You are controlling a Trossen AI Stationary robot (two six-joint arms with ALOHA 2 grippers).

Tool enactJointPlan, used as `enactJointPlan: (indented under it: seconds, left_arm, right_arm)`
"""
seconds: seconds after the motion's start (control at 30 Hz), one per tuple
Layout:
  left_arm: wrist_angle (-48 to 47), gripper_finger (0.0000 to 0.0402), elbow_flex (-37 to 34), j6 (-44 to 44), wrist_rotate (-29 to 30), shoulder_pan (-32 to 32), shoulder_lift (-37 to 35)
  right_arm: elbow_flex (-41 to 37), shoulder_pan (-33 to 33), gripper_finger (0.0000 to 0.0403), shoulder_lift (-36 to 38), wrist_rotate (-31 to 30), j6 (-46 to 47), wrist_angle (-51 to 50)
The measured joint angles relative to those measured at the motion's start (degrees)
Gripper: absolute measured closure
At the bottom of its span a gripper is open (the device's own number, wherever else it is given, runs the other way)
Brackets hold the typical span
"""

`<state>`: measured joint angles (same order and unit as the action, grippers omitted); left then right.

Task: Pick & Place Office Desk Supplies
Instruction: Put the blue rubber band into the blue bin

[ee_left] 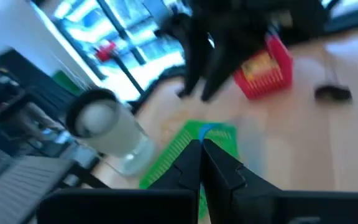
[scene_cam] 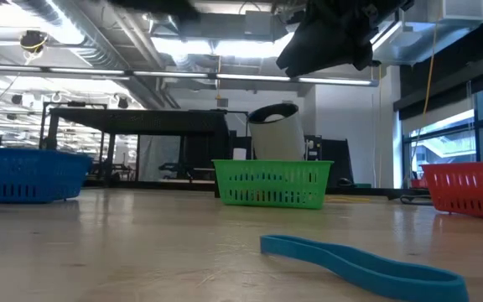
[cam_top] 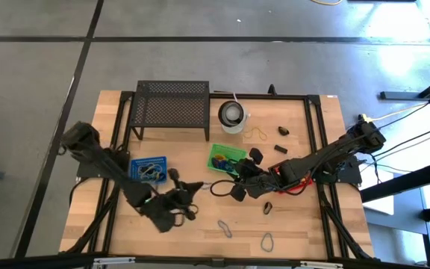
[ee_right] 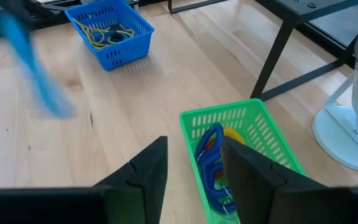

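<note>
My left gripper point(cam_top: 194, 190) is shut on a blue band point(ee_right: 35, 68) above the table, between the blue basket point(cam_top: 149, 168) and the green basket point(cam_top: 226, 158). My right gripper point(ee_right: 194, 168) stands open above the green basket's near side, with nothing between its fingers. Below it, a blue coil point(ee_right: 211, 162) lies in the green basket point(ee_right: 241, 134). Yellow and dark bands point(ee_right: 107, 32) lie in the blue basket. Loose loops point(cam_top: 224, 228) point(cam_top: 267, 240) point(cam_top: 267, 208) lie flat on the near table. My left gripper pinches the blue band by one end, a blue bit point(ee_left: 206, 132) showing just past its shut fingertips point(ee_left: 199, 155). The fingers lie about level and point toward the green basket. The band hangs blurred below them, clear of the table.
A black mesh rack point(cam_top: 172, 104) and a white cup point(cam_top: 232, 116) stand at the far side. A red basket point(cam_top: 295, 184) sits under my right arm. Small black clips point(cam_top: 282, 131) point(cam_top: 256, 155) and a yellow band point(cam_top: 258, 134) lie near the cup. A blue band point(scene_cam: 350, 260) lies flat on the near table.
</note>
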<state>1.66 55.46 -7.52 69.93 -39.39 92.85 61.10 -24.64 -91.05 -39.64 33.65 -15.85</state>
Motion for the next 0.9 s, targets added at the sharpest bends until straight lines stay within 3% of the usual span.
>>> enactJointPlan:
  seconds: [0.2, 0.57, 0.73, 0.9]
  left_arm:
    - [6.8, 0.0398, 0.0, 1.3, 1.6, -2.3, -5.4]
    - [14.8, 0.0398, 0.1, 1.3, -7.4, -3.0, -6.8]
    - [9.4, 0.0398, 0.1, -0.5, -7.6, -3.0, -6.8]
    - [-5.2, 0.0398, 0.2, -13.1, -8.5, -3.3, -6.8]
  right_arm:
    - [0.0, -0.4, 0.0253, 0.0, 0.0, 0.0, 2.0]
    - [3.0, -2.9, 0.0253, 0.1, 6.2, -3.6, 4.8]
    - [3.4, -4.9, 0.0252, 0.1, 6.2, -5.9, 4.7]
    - [3.4, -5.6, 0.0252, 0.1, 6.2, -7.3, 4.7]
